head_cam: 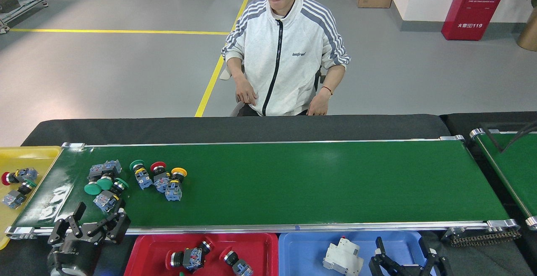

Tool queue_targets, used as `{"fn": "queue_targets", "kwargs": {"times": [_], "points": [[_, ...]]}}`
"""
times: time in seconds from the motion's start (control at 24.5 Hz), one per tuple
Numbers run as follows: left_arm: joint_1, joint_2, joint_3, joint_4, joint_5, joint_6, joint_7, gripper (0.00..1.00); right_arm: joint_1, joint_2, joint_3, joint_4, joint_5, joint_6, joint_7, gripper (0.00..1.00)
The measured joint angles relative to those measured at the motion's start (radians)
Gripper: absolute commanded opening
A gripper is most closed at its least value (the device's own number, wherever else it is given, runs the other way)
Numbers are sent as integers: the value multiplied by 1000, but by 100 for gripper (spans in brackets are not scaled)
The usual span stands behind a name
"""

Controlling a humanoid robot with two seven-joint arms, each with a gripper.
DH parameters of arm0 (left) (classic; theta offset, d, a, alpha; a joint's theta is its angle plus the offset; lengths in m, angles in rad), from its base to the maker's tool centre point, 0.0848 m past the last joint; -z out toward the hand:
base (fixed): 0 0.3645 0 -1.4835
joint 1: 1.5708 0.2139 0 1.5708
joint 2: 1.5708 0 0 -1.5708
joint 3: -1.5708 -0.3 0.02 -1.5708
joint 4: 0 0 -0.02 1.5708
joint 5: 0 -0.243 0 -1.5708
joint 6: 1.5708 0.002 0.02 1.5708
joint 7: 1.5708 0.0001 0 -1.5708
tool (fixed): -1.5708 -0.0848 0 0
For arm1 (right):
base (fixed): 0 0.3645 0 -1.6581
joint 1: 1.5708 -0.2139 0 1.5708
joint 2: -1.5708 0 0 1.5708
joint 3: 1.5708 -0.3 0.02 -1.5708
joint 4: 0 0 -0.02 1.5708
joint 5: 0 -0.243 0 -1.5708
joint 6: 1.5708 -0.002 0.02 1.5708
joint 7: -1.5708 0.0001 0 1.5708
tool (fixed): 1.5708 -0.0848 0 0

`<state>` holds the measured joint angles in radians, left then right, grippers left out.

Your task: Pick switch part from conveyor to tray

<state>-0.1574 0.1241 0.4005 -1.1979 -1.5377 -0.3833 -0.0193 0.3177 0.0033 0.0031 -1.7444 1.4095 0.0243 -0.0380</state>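
Conveyor (293, 183) — switch parts (138, 179) aboard

Bright, even indoor light; sharp picture with glare on the belt.

Light falls from overhead and shadows are soft and short. The glossy conveyor (293, 183) shows white glare patches near its left end and a fainter sheen near its far rail at mid-length. The grey floor (105, 70) reflects a broad pale wash. Focus holds from the near edge to the far wall; no motion blur shows. Straight lines bow slightly toward the corners, and the dark left tool (90, 225) is hard to read against the black counter (235, 127).
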Motion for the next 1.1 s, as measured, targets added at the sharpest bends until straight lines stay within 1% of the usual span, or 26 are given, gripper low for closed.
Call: {"fn": "queue_targets", "kwargs": {"times": [0.08,0.12,0.16,0.2,0.24,0.29,0.33,0.41,0.45,0.53,0.69,0.86,1.02,1.1], "points": [[-42,28,-35,77,0,10,20,100,0,0,0,0,0,-1,0,99],[-60,49,-65,121,0,24,33,97,0,0,0,0,0,-1,0,99],[-72,66,-92,155,0,40,42,90,0,0,1,0,0,-1,0,99],[-85,82,-121,186,0,55,49,78,0,0,1,0,0,-1,0,99],[-96,95,-141,208,1,63,55,71,0,0,1,0,0,-1,0,99],[-104,105,-154,222,3,66,60,61,-1,0,1,0,0,-2,0,99],[-109,112,-162,233,6,68,65,39,-1,0,1,0,0,-2,0,99],[-111,114,-167,240,8,71,71,15,-1,0,1,0,0,-2,0,99],[-111,114,-167,241,8,72,73,9,-1,0,1,0,0,-2,0,99],[-111,114,-167,241,8,71,74,6,-2,0,1,0,0,-2,-1,99],[-110,113,-160,237,24,69,77,6,-2,0,1,-1,0,-2,-2,99],[-78,117,-160,160,95,54,75,6,-2,0,1,-1,0,-8,-3,99],[60,121,-164,-32,140,-15,66,7,-3,0,1,-4,0,-2,-3,99],[178,113,-168,-171,145,-92,65,7,-3,0,0,-5,0,-1,-3,99]]}}
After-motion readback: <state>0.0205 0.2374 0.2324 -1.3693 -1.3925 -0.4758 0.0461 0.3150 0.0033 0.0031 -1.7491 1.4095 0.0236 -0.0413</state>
